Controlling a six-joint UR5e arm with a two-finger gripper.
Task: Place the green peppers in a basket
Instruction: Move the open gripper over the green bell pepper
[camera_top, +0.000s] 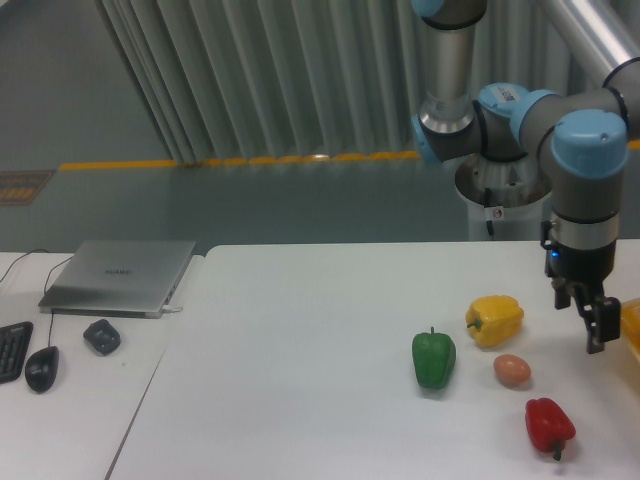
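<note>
On table: green pepper upright, end effector well apart.

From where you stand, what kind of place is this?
Probably a robotics lab or industrial workshop: a UR5e arm at a white table, a closed laptop alongside, and a yellow floor line by grey curtains.

lab or industrial hall | grey curtain | yellow floor line | white table | laptop
</note>
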